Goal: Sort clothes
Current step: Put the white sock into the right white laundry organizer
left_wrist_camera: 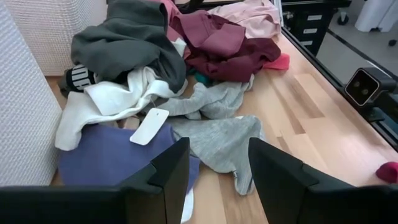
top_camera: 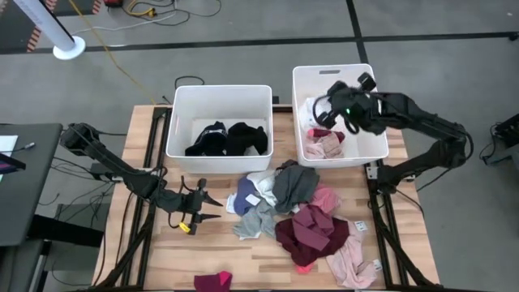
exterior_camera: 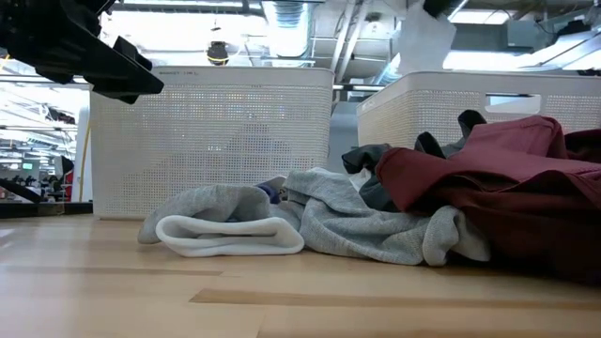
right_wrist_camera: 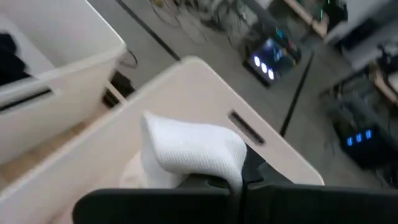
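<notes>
Setting: a robotics lab or industrial test hall, not a home. Evidence follows.

Floor [top_camera: 243, 45]: bare grey concrete, marked with dark tape lines; a yellow cable [top_camera: 122, 61] and other loose leads run across it.

Workbench [top_camera: 219, 251]: wood butcher-block top on a black metal frame, with two dark robot arms mounted at its sides. A small camera [left_wrist_camera: 362, 86] sits on the frame at the table edge.

Low view: exposed ceiling ducts [exterior_camera: 291, 23] and strip lighting overhead, open hall behind.

Right wrist view: electronics with blue indicator lights [right_wrist_camera: 268, 59] on the floor, cables beside them.

A dark desk [top_camera: 28, 178] stands beside the bench.
</notes>
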Controlling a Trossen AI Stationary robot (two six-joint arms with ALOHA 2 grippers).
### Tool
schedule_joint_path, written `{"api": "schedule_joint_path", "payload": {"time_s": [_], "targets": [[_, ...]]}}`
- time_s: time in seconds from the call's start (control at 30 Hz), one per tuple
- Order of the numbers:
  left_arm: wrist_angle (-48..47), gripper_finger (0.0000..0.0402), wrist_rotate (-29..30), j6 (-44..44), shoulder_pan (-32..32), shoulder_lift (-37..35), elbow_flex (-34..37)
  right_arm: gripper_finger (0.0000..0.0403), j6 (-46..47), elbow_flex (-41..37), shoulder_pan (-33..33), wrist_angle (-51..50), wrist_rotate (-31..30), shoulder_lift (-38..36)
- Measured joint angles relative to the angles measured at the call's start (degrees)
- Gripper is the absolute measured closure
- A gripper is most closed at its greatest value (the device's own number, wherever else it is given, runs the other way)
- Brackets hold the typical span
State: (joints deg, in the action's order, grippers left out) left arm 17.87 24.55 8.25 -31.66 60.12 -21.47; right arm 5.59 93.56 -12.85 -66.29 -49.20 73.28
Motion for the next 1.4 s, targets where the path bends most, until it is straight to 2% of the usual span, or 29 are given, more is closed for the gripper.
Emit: {"api": "schedule_joint_path", "payload": {"time_s": [0.4, 0.7, 1.07, 1.4], "targets": [[0.0, 0.0242, 0.0, -0.2, 0.0, 0.0, 0.0, 0.0398, -0.1, -4.6, -16.6, -1.1, 8.9, 0.2], [0.0, 0.0242, 0.0, -0.3, 0.0, 0.0, 0.0, 0.0394, -1.0, -13.1, -26.5, 3.2, 15.1, 0.2], [0.0, 0.0242, 0.0, -0.3, 0.0, 0.0, 0.0, 0.0393, -2.4, -23.8, -34.1, 15.7, 22.3, 0.2], [0.0, 0.0242, 0.0, -0.5, 0.0, 0.0, 0.0, 0.0392, -3.3, -28.6, -37.2, 19.6, 25.2, 0.2]]}}
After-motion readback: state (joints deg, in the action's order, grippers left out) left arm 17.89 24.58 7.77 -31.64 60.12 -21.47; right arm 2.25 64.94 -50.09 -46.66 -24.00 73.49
